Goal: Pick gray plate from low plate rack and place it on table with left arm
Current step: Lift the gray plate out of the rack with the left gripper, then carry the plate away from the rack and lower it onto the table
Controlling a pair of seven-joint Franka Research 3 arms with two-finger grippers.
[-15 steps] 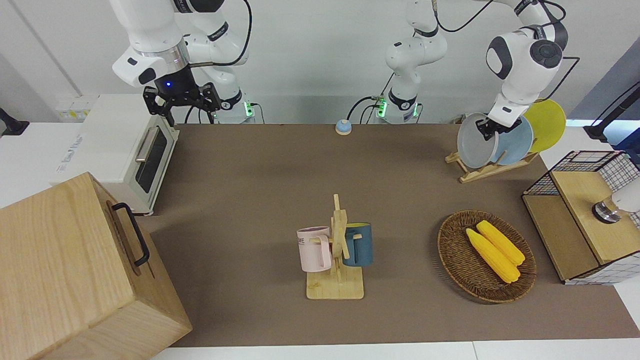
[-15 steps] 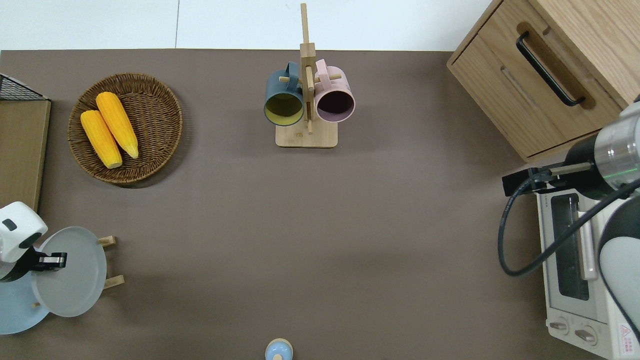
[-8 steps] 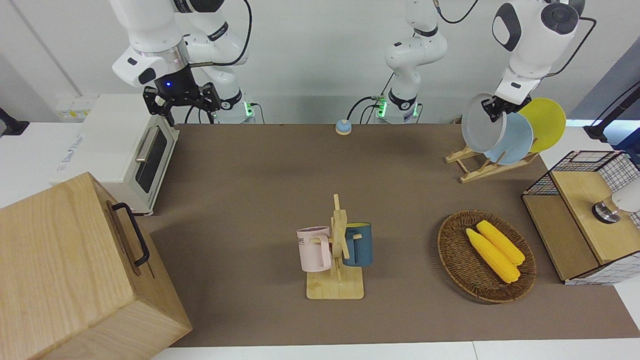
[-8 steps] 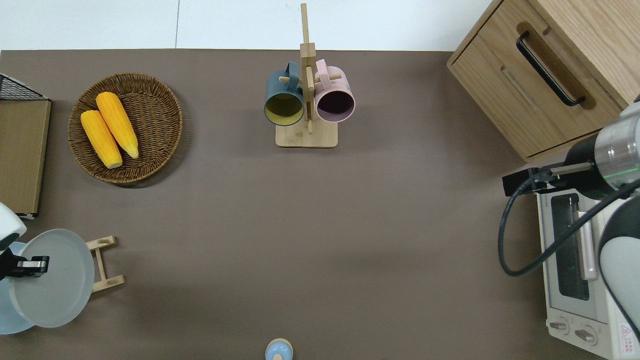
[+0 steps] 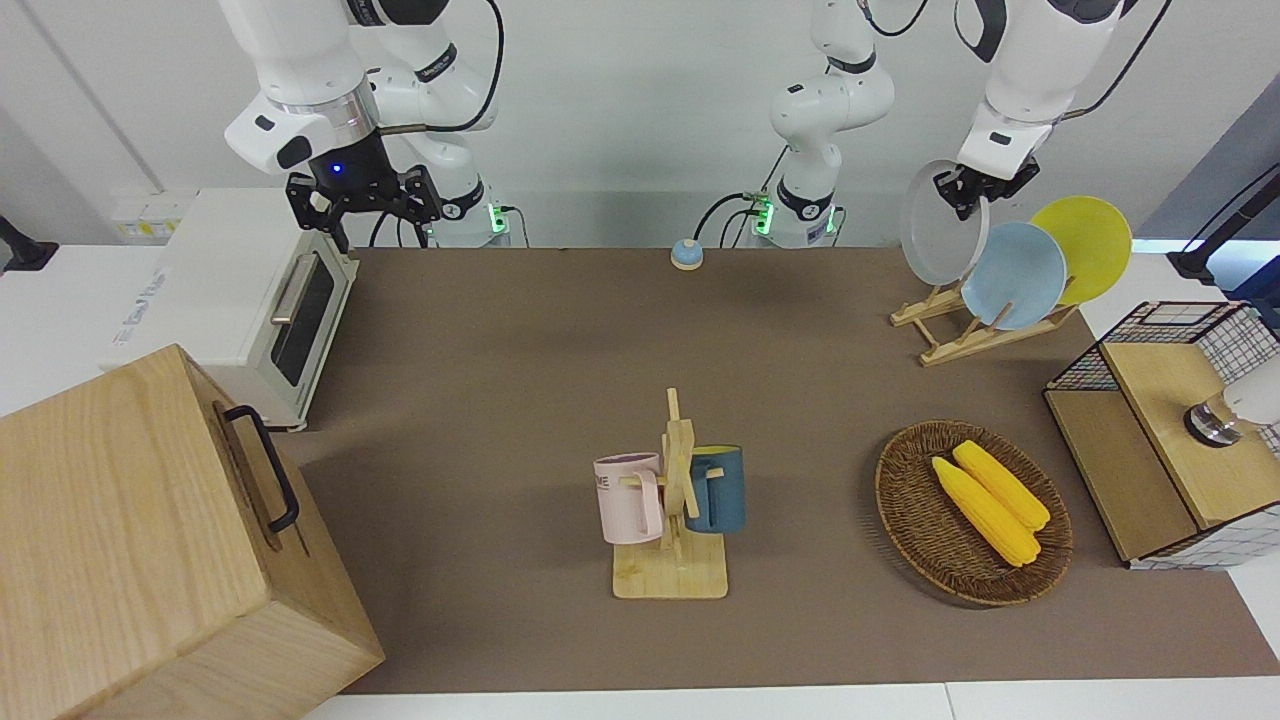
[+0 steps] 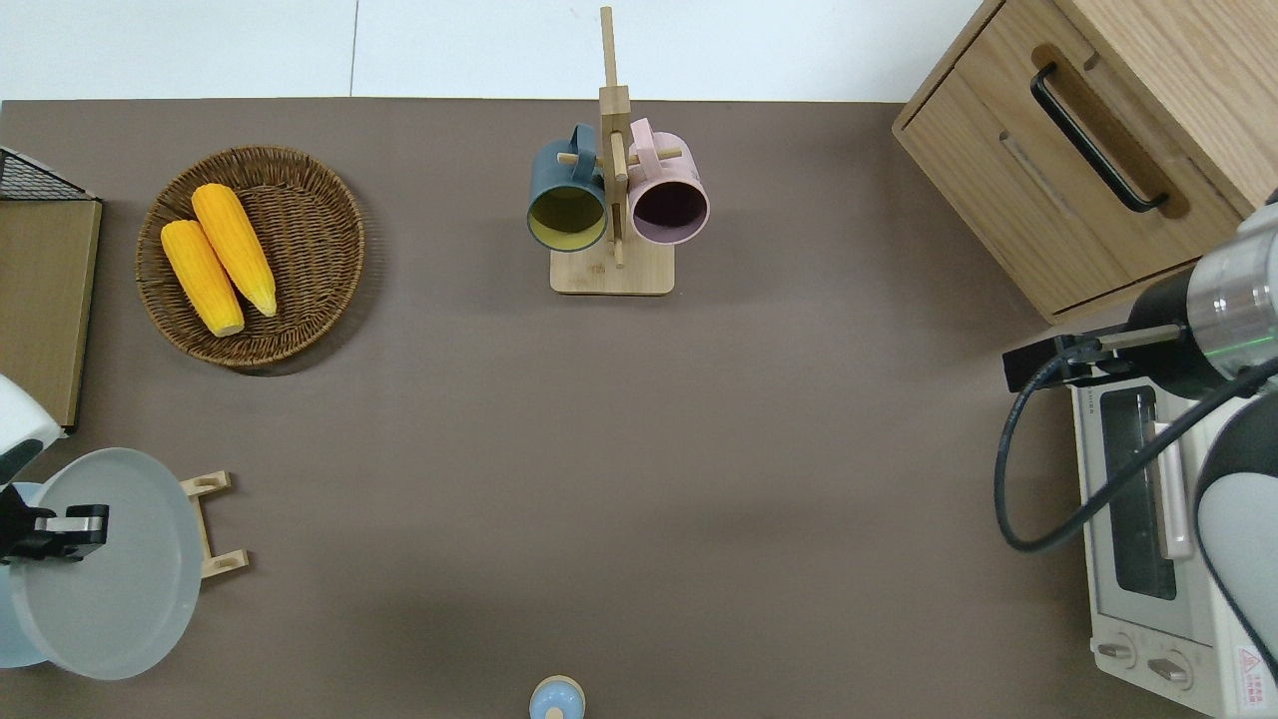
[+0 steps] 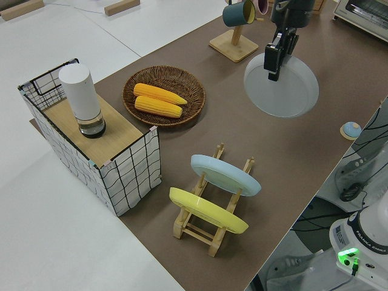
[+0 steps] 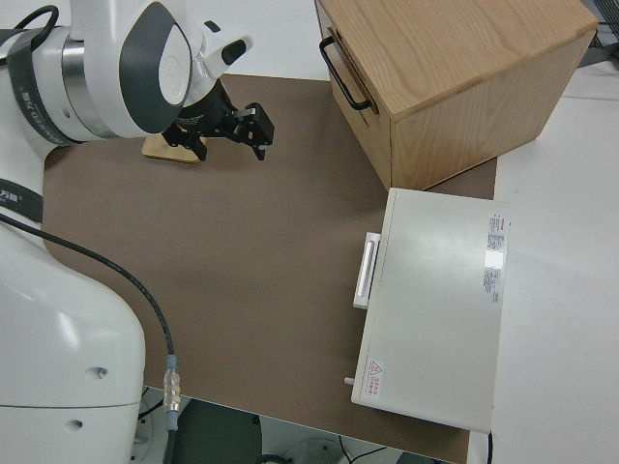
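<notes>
The left pincer [image 6: 60, 530] pinches the gray plate [image 6: 110, 564], lifted clear of the low plate rack [image 5: 965, 325], at eight o'clock overhead; setting it on the surface [image 6: 639, 479] remains.

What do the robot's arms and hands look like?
Both arms are glossy white with bulky rounded joints, dark gray round caps and black cables. The left gripper and right gripper are black, with two jaws; a blue light glows above the right one.
</notes>
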